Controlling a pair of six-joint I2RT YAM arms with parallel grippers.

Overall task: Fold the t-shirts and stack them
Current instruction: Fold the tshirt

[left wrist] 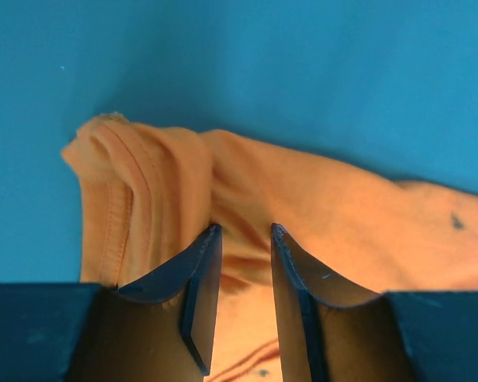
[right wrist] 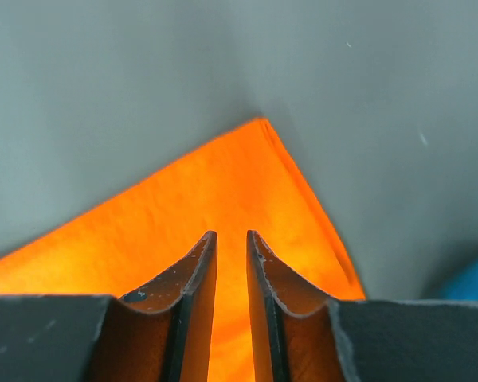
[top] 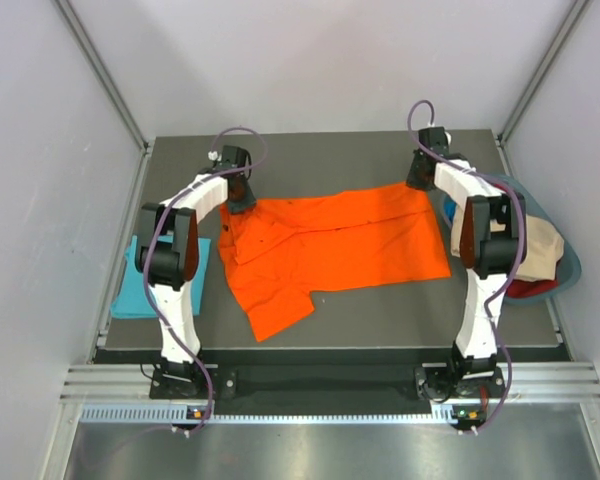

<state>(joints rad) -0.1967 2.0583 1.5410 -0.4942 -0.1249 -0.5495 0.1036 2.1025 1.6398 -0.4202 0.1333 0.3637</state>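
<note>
Top view: the desk (top: 380, 320) is dark. A blue bin (top: 570, 265) sits off its right edge, holding a pile of clothes (top: 540, 245) in beige and red. The right arm partly hides the bin. The turquoise t-shirt (top: 130, 290) lies folded at the desk's left edge, with the left arm over part of it. The orange t-shirt (top: 340, 245) is spread across mid-desk, one sleeve pointing to the near side. The left end effector (top: 240, 195) is on its far-left corner and the right end effector (top: 420, 180) on its far-right corner.

Left wrist: the fingers (left wrist: 203, 270) stand part-way apart with orange cloth bunched up into the gap, its wrinkles running into the jaws, but it's not pinching the shirt yet. A ribbed hem edge curls at the left and there's a small dark speck on the right. Desk reads teal here.

Right wrist: narrow gap between the fingers (right wrist: 195, 270), flat orange cloth below, and the shirt's pointed corner just past the tips. Can't tell whether it's actually clamped. Grey desk all round, with a blue patch at the lower right edge.
</note>
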